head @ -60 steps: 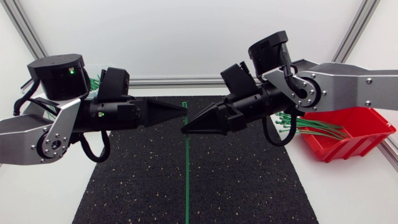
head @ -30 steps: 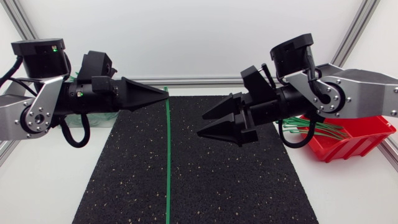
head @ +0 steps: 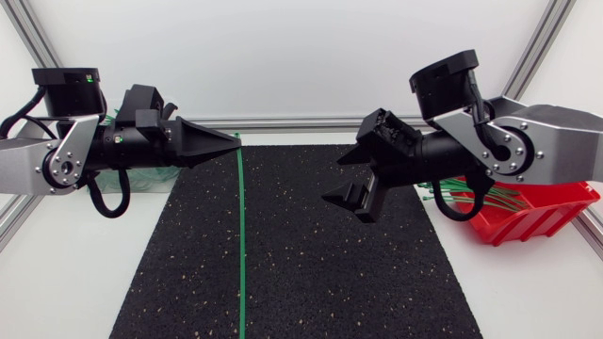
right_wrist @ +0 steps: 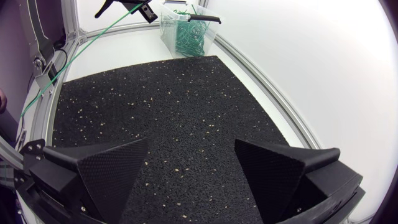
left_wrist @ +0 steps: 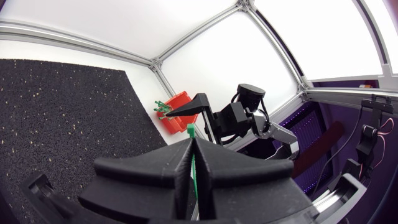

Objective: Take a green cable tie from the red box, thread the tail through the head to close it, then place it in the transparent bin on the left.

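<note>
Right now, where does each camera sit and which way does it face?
Head: above the table, looking down at the mat; left arm, right arm show.
Left wrist: on the left arm, facing the red box; left tool shows, shut on the cable tie.
Right wrist: on the right arm, facing the transparent bin; open right tool shows.
All share the cable tie.

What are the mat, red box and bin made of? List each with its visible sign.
Mat: looks like black rubber or foam, matte, with pale speckles. Red box: likely moulded plastic, smooth, uniform colour. Transparent bin: probably clear plastic; green ties show through its walls.
</note>
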Controlling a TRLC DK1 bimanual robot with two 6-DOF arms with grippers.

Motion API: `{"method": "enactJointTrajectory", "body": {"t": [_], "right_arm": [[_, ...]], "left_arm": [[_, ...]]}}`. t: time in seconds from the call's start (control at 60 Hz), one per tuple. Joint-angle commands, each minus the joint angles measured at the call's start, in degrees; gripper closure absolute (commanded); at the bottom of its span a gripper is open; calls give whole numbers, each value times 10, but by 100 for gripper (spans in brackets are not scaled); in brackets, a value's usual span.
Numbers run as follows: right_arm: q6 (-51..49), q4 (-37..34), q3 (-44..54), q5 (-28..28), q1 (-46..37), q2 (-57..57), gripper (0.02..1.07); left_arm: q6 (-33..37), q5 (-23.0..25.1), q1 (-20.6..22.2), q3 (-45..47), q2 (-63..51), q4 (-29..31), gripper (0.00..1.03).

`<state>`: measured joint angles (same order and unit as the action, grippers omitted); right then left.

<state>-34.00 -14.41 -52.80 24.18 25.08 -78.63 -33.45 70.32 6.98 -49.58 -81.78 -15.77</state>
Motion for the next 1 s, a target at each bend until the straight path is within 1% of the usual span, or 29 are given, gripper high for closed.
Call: {"method": "enactJointTrajectory", "body": {"t": [0.0,0.05,0.133,0.15,0.167,0.233,0.3,0.333,0.417,0.483,0.633,0.7,0.75,0.8,0.85,0.9,0.983], "right_arm": [[-47,11,5,-11,5,-6,5],[-77,28,7,-27,7,-13,5],[-125,94,26,-37,7,-13,5],[-157,121,38,-41,8,-11,5],[-169,133,43,-41,9,-10,5],[-227,225,74,-51,15,-9,5],[-299,318,108,-49,23,-9,5],[-329,351,120,-41,27,-10,5],[-396,374,126,-39,42,-14,5],[-443,405,137,-40,59,-17,5],[-501,494,166,-55,115,-27,5],[-533,506,177,-56,139,-30,5],[-561,516,191,-43,159,-29,5],[-580,515,198,-32,173,-32,6],[-600,512,206,-19,185,-35,10],[-618,507,212,-9,195,-38,12],[-636,507,219,4,214,-43,12]], "left_arm": [[-14,16,-4,-22,-18,7,99],[-14,17,-6,-23,-21,11,99],[-14,26,-10,-32,-30,27,99],[-14,31,-11,-34,-36,32,99],[-14,31,-11,-35,-37,34,99],[-14,31,-12,-39,-49,42,99],[-14,32,-13,-41,-53,45,99],[-14,32,-15,-44,-57,49,99],[-14,34,-20,-50,-61,58,99],[-14,36,-24,-54,-67,63,99],[-13,36,-27,-66,-90,73,99],[-13,36,-28,-68,-94,75,99],[-12,36,-28,-68,-96,76,99],[-10,36,-28,-68,-97,76,99],[-8,35,-28,-68,-100,77,99],[-7,35,-28,-68,-102,77,99],[-4,34,-28,-68,-108,78,99]]}}
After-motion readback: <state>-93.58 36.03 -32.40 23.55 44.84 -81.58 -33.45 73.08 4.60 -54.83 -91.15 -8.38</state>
